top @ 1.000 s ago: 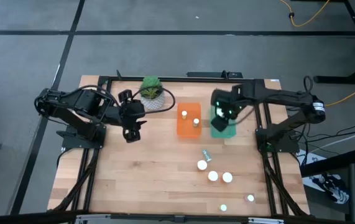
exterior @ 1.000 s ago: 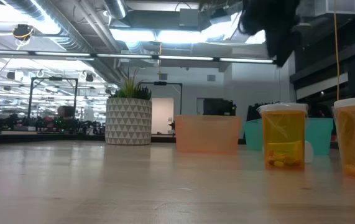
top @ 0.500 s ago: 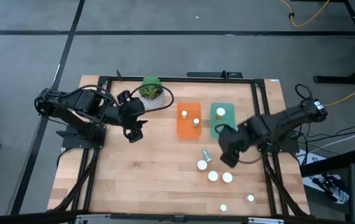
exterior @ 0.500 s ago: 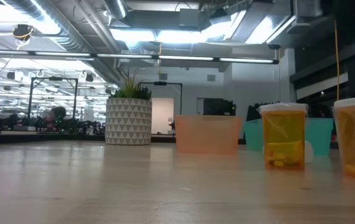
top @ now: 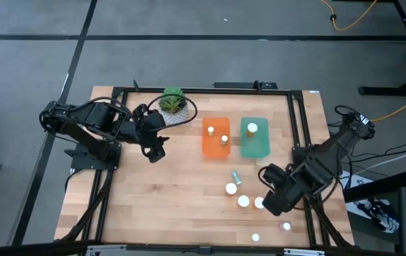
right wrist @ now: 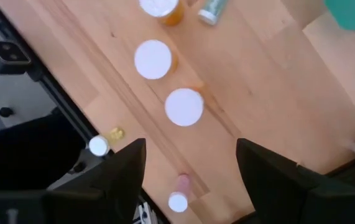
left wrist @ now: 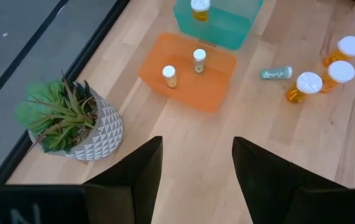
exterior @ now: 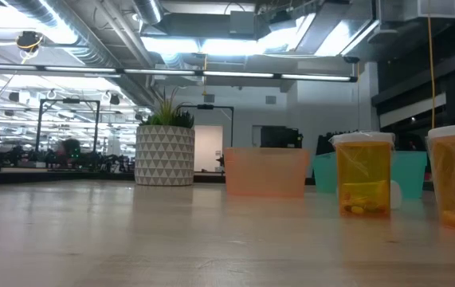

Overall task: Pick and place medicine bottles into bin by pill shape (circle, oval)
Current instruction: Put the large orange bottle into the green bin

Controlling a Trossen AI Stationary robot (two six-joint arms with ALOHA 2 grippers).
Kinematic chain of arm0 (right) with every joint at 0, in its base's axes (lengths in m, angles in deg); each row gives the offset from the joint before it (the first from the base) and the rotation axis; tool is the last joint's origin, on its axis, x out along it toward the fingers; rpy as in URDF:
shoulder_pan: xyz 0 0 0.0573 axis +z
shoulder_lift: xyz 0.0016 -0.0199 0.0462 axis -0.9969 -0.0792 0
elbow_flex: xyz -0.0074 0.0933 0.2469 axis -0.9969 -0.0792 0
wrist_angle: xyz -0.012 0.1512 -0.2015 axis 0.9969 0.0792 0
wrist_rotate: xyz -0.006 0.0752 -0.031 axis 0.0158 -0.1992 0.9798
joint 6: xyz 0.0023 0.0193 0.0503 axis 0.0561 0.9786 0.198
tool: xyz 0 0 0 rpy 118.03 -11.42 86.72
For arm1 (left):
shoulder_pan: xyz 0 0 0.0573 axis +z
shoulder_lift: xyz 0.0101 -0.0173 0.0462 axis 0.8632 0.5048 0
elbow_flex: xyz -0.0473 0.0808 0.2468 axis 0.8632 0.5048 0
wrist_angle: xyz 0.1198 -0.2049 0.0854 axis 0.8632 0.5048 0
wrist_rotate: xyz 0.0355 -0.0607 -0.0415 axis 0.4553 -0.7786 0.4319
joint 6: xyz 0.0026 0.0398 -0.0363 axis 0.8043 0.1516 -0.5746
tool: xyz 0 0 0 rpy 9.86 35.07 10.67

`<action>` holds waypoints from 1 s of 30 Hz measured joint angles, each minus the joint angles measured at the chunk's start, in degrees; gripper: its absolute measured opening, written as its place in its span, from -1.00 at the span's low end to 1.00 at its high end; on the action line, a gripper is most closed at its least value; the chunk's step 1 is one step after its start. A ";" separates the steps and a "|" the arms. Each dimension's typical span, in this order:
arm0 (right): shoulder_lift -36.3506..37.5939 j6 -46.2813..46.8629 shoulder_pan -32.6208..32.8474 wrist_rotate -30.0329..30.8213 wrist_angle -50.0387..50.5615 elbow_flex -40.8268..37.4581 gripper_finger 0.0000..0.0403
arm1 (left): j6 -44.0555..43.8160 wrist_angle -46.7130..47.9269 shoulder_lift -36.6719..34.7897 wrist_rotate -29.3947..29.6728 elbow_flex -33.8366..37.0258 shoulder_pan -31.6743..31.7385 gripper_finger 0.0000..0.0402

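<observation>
Right gripper [top: 272, 200] hovering over loose medicine bottles [top: 244, 201] on near-right table [top: 167, 206], fingers [right wrist: 118, 168] spread wide, holding nothing. Left gripper [top: 157, 151] parked just near of plant [top: 173, 103] at far left, fingers [left wrist: 137, 171] released, empty. Two bottles upright in orange bin [top: 215, 137], one in teal bin [top: 255, 138] just right of it; one small bottle [top: 236, 176] lying flat near of the bins.

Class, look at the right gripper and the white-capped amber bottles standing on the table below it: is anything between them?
Nothing visible. The right gripper hangs open above the nearest white-capped amber bottle, with only bare wooden table around it; a second wide-capped bottle stands beside it, not between.
</observation>
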 joint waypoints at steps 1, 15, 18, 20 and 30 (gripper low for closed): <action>0.00 -0.07 0.34 0.00 0.01 0.00 0.25 | -0.10 0.00 0.00 0.00 0.00 -0.01 -0.07; -0.02 0.21 1.02 1.17 0.23 0.00 0.36 | -0.39 0.00 0.00 0.39 0.00 -0.02 -0.07; -0.02 0.20 1.28 4.30 -1.65 -0.23 0.41 | -0.37 0.00 0.00 0.39 0.00 0.00 -0.07; -0.02 0.14 1.71 5.46 -4.22 -1.14 0.40 | -0.36 0.00 0.00 0.44 0.00 -0.01 -0.07; -0.57 2.96 3.76 -2.01 -14.79 -13.25 0.39 | -0.13 0.01 0.00 0.47 0.00 0.00 -0.07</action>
